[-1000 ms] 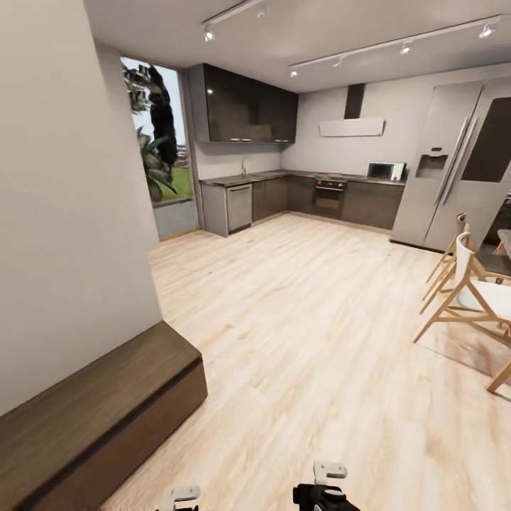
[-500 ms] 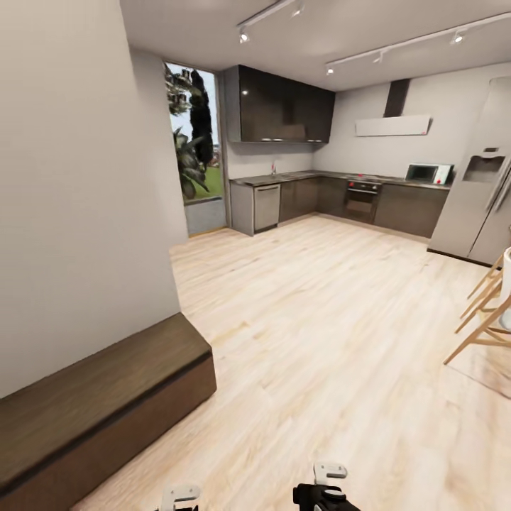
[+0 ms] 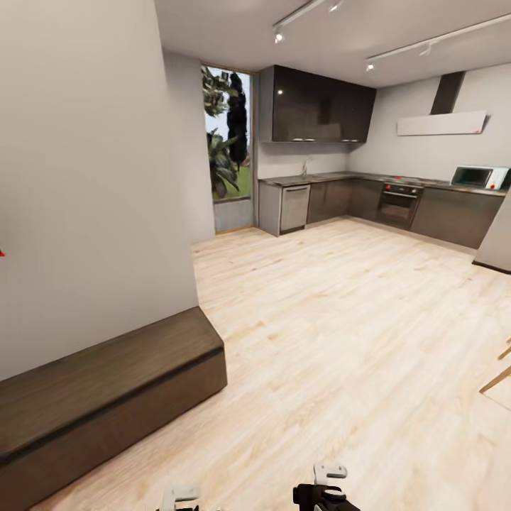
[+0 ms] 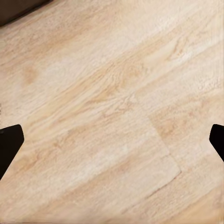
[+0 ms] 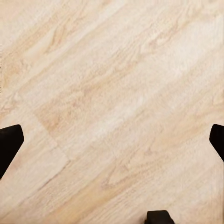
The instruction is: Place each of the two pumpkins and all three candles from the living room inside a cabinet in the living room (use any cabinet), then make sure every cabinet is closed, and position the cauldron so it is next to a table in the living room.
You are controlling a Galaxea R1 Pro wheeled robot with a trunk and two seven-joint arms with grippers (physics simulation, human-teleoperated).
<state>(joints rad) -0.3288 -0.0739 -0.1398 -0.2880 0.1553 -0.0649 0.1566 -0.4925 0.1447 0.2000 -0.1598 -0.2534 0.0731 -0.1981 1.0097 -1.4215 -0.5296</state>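
Here the cabinet [image 3: 106,390], the long low dark-brown unit, lies near left against the pale wall [image 3: 85,177], its fronts shut as far as the angle shows. It looks stiff and heavy, a thing to be worked by its drawer fronts; with no handles showing, I judge the hold has to be at a front's top edge. Pumpkins, candles and cauldron are nowhere to describe. Beyond the wooden floor [image 3: 341,319] stand the far kitchen cupboards [image 3: 454,213], an oven [image 3: 396,204] and a microwave [image 3: 474,177]; no brand or writing can be read. The left tool [image 4: 112,140] has its fingertips wide apart over bare boards, holding nothing, and the right tool [image 5: 112,140] likewise.
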